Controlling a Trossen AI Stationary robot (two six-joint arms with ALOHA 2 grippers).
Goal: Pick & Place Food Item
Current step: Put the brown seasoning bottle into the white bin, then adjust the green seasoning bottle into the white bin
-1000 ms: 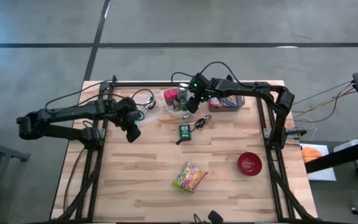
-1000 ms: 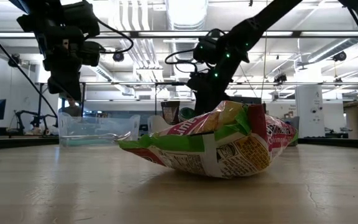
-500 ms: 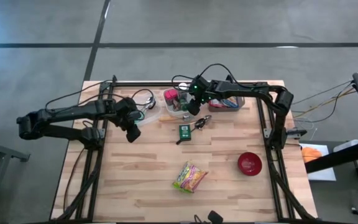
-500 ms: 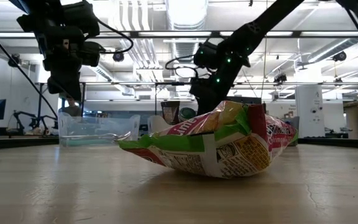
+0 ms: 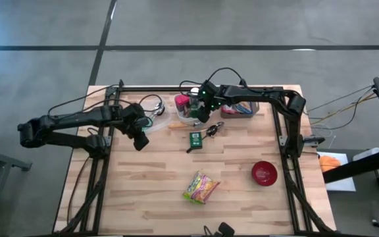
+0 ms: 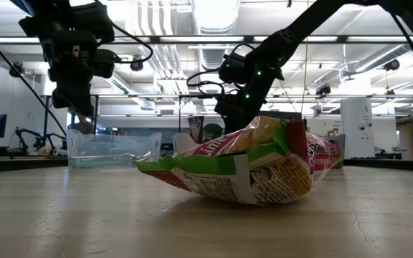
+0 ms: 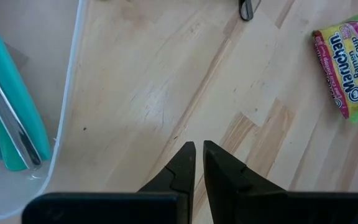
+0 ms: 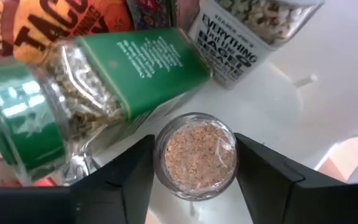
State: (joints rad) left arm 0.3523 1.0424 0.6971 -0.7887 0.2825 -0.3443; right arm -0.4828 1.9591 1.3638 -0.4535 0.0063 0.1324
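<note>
A small clear jar of brown spice sits between the fingers of my right gripper, over the white bin at the table's far middle. In that bin lie a green-labelled herb jar and a bagel-seasoning jar. My right gripper reaches down into the bin. My left gripper hangs shut over bare wood at the left. A ramen packet lies flat near the front edge. My right gripper has the small jar's round sides between its two fingers, one finger on each side. The fingers slant down from the table's right and far side. The jar's end faces the wrist camera. Whether the jar rests on the bin's floor, I cannot tell.
A clear bin with teal and metal utensils stands left of the spice bin, and another bin right of it. A green packet and a dark tool lie mid-table. A red bowl sits at the right.
</note>
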